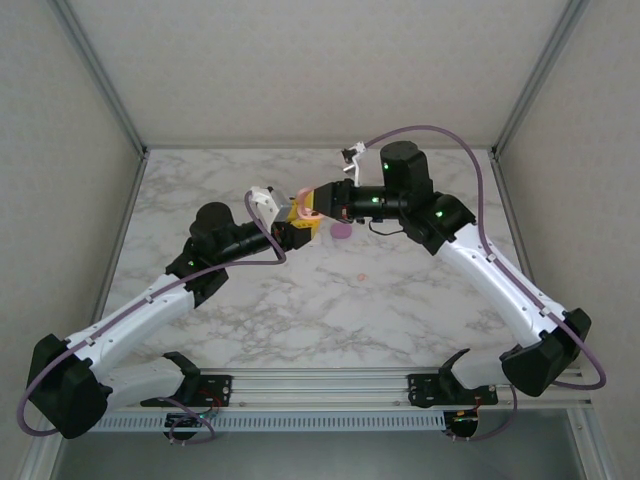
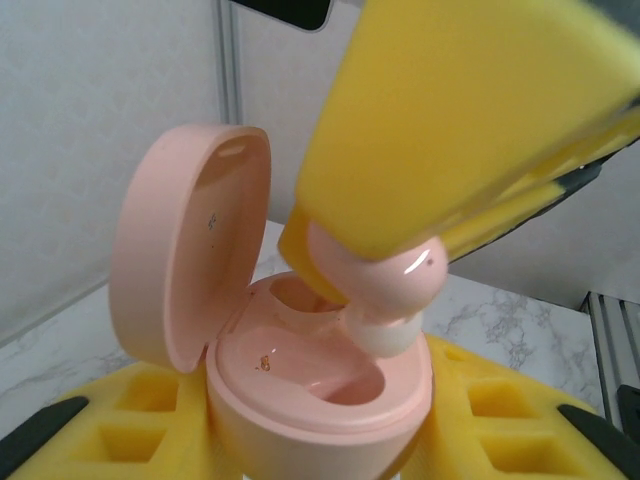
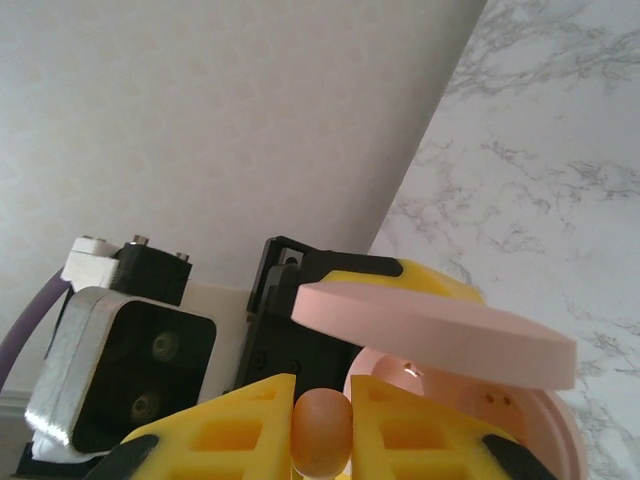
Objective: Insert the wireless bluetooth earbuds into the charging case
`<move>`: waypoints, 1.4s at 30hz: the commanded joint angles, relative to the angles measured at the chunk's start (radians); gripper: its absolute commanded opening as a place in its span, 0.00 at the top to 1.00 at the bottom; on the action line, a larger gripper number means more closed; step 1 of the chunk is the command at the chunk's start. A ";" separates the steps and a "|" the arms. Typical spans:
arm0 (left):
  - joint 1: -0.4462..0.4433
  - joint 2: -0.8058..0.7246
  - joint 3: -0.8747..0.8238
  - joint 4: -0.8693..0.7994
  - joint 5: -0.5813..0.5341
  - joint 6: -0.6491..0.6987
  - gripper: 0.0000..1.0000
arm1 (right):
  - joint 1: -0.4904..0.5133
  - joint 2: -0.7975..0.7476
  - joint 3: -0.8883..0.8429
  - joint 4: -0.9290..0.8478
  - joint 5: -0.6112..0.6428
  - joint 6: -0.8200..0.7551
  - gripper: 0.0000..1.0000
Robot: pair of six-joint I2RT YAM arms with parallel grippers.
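The peach-pink charging case (image 2: 300,400) stands with its lid (image 2: 180,260) swung open, held above the table between the yellow pads of my left gripper (image 2: 320,450), which is shut on it. My right gripper (image 3: 322,440) is shut on a peach-pink earbud (image 3: 322,430). In the left wrist view this earbud (image 2: 385,285) hangs with its white tip at the rim of the case's right socket, under the right gripper's yellow fingers (image 2: 450,120). From above, the left gripper (image 1: 296,222) and right gripper (image 1: 318,205) meet at the case (image 1: 303,196) over the table's far middle.
A small purple object (image 1: 341,231) lies on the marble table just right of the grippers. A tiny pink bit (image 1: 362,277) lies nearer the front. White walls with metal posts close in the table on three sides; a rail (image 1: 320,385) runs along the near edge.
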State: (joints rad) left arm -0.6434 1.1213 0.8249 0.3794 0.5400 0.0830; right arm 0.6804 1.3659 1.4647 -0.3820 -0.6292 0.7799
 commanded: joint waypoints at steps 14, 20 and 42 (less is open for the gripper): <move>-0.018 0.018 0.046 0.019 -0.021 0.009 0.75 | 0.037 0.011 0.018 -0.092 0.118 -0.011 0.82; -0.023 0.024 0.048 0.019 -0.018 0.010 0.75 | 0.048 0.010 0.014 -0.083 0.135 -0.010 0.82; -0.032 0.012 0.047 0.031 -0.040 0.010 0.75 | 0.061 0.022 0.044 -0.204 0.250 -0.053 0.77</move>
State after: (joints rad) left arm -0.6662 1.1465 0.8345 0.3351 0.5095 0.0837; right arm 0.7361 1.3727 1.4895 -0.4988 -0.4286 0.7547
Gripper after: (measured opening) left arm 0.370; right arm 0.231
